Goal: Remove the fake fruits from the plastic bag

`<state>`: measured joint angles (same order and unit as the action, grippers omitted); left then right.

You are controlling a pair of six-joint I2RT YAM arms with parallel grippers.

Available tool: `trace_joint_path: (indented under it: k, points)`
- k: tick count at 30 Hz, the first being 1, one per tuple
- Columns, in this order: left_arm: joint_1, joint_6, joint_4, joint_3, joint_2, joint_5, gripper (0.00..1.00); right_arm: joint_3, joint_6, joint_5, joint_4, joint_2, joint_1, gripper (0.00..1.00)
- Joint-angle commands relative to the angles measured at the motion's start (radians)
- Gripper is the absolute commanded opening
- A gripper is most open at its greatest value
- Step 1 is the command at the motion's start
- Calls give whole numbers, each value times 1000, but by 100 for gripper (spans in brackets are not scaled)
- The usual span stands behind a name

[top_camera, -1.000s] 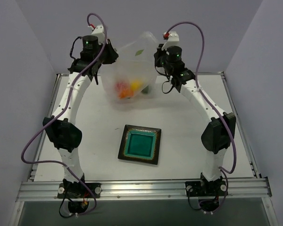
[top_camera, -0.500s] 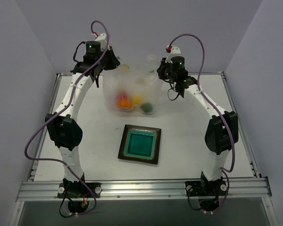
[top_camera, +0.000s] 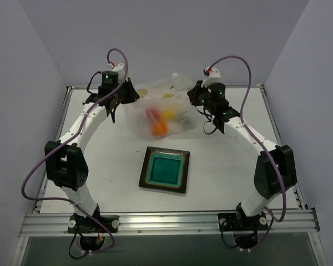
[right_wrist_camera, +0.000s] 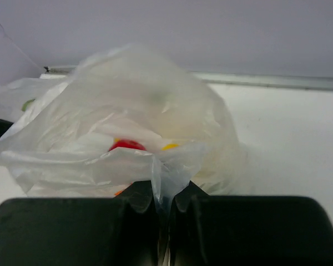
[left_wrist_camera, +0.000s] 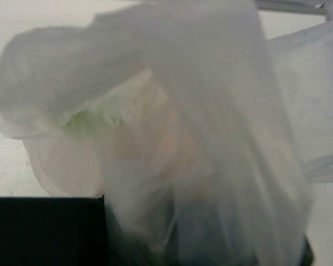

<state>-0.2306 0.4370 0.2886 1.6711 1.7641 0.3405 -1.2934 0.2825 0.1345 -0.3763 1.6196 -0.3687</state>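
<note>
The plastic bag (top_camera: 165,105) hangs crumpled between both grippers at the back of the table. Inside it show the fake fruits: an orange one (top_camera: 159,128), a red one (top_camera: 151,113), a yellow one (top_camera: 169,114) and a dark one (top_camera: 183,119). My left gripper (top_camera: 132,95) holds the bag's left edge; in the left wrist view the bag (left_wrist_camera: 172,127) drapes over the jaws and veils them. My right gripper (right_wrist_camera: 162,194) is shut on a fold of the bag (right_wrist_camera: 155,122), with the red fruit (right_wrist_camera: 126,145) and the yellow fruit (right_wrist_camera: 170,146) just behind the film.
A square teal plate (top_camera: 148,180) with a dark rim lies in the middle of the table, in front of the bag. The back wall stands close behind the bag. The table's metal rails run along its left and right edges.
Both arms have come down and forward with the bag. The bag has dropped from hanging high to slumping low, and the fruits have slid toward its near end.
</note>
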Motion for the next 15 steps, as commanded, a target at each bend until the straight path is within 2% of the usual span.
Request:
trace_joint_path:
  k: [1, 4, 7, 11, 15]
  points:
    - [17, 60, -115, -190, -34, -96, 2, 185, 69, -10, -114, 65, 13, 0]
    - [17, 89, -186, -327, -28, -130, 2, 284, 121, 0, -190, 118, 13, 0]
    - [16, 111, -233, -388, -9, -130, 2, 347, 168, -6, -226, 143, 13, 0]
    - [-10, 109, -241, -399, 9, -172, 2, 396, 204, -68, -234, 111, 14, 0]
    - [-85, 74, -218, -422, 3, -260, 2, 367, 219, -111, -142, 131, 17, 3]
